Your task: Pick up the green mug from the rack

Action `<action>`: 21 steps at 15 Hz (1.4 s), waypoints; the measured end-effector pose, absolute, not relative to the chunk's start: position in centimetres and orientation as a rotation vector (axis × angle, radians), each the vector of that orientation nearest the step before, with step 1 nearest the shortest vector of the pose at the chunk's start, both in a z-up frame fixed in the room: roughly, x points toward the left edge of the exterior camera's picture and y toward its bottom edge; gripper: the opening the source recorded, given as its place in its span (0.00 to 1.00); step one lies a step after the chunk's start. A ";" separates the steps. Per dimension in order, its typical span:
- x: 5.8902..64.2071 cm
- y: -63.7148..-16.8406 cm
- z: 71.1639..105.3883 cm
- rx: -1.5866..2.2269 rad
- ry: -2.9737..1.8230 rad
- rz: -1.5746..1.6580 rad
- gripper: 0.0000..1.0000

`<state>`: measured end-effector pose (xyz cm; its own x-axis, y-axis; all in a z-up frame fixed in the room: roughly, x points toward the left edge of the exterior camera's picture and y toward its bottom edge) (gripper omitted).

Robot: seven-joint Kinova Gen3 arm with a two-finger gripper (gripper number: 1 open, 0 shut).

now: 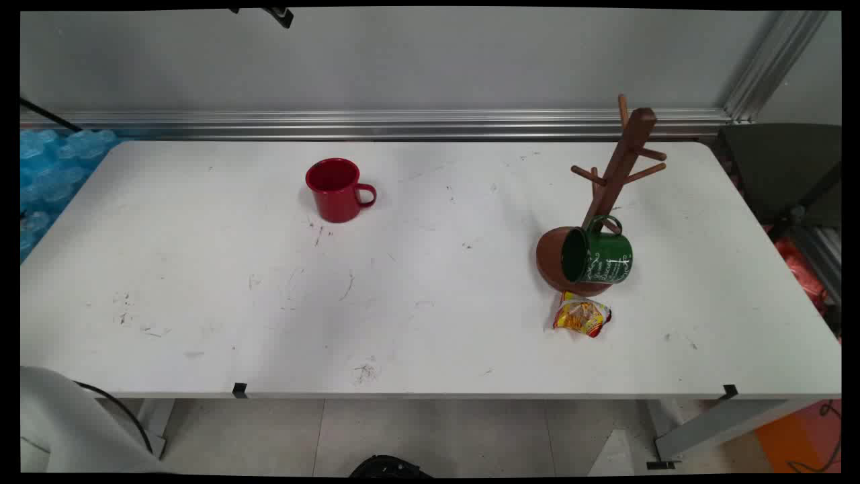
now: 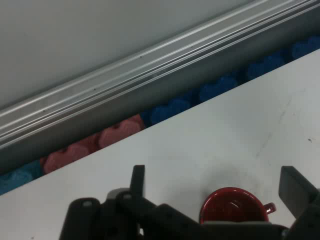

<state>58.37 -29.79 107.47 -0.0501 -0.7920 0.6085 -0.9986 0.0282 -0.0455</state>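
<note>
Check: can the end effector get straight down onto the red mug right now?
Probably yes. The end effector is open, raised high above the red mug, which stands upright and alone on the table.

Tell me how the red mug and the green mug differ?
The red enamel mug stands upright on the white table, mouth up; the green enamel mug hangs sideways on the tilted brown wooden mug tree, mouth facing left. The red one is plain; the green one carries white lettering. Both look similar in shape, each with a handle.
</note>
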 end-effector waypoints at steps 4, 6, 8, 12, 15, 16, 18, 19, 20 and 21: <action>58.0 -30.1 107.6 1.792 -1.920 0.636 1.00; 57.7 -30.2 107.6 1.759 -1.962 0.616 1.00; 57.3 -30.0 107.5 1.710 -2.024 0.592 1.00; 56.0 -29.1 107.2 1.542 -2.189 0.518 1.00; 54.9 -28.2 106.9 1.390 -2.300 0.450 1.00; 54.6 -28.0 106.8 1.343 -2.331 0.429 1.00; 53.8 -27.4 106.6 1.232 -2.398 0.377 1.00; 53.4 -27.0 106.4 1.176 -2.429 0.348 1.00; 53.0 -26.7 106.2 1.120 -2.459 0.319 1.00; 52.6 -26.4 106.0 1.071 -2.483 0.293 1.00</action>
<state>52.59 -26.40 105.98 -0.6157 -0.6436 0.4547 -0.7317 0.6811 -0.0267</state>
